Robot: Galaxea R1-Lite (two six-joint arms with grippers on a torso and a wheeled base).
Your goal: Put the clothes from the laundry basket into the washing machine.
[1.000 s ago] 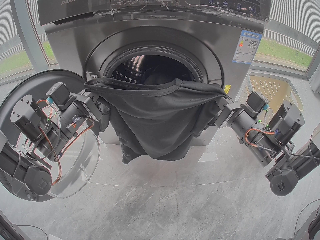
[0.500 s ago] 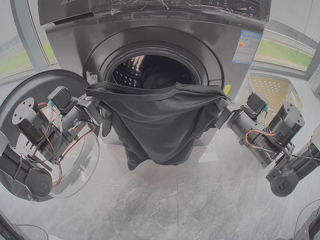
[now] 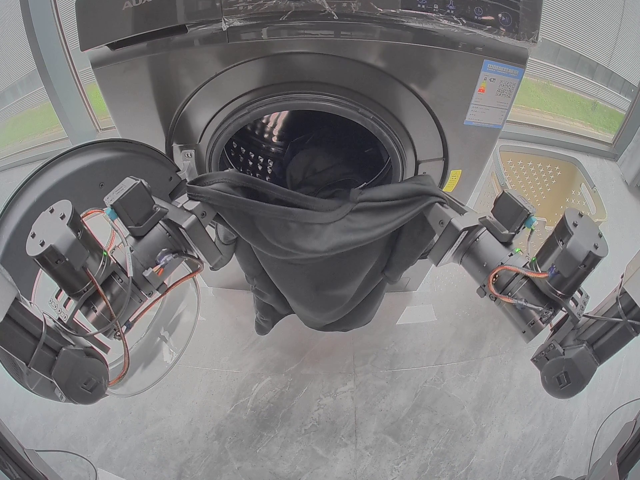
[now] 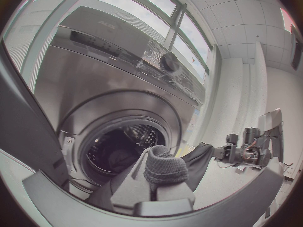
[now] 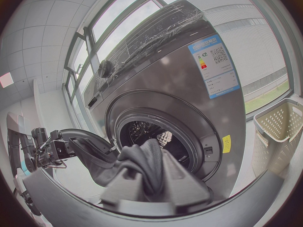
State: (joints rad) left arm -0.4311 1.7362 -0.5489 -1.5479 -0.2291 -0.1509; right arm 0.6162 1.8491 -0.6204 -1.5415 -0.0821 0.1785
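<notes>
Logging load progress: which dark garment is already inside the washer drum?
The crumpled dark garment deep in the drum; the black shirt hangs outside, stretched between left gripper and right gripper.

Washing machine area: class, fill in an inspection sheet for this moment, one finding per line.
Surface: grey marbled floor, with a pale patch near the machine.
Job's things: washing machine, its door swung open to the robot's left; black garment stretched before the drum opening, hanging clear of the floor; dark clothing inside the drum; laundry basket beside the machine, to the robot's right.
Clutter: nothing seen.
Grippers: left gripper shut on an edge of the garment, right gripper opening at another edge.
Cables: orange wires looped on both wrists, clear of the cloth.
Surroundings: windows behind, grass outside.
</notes>
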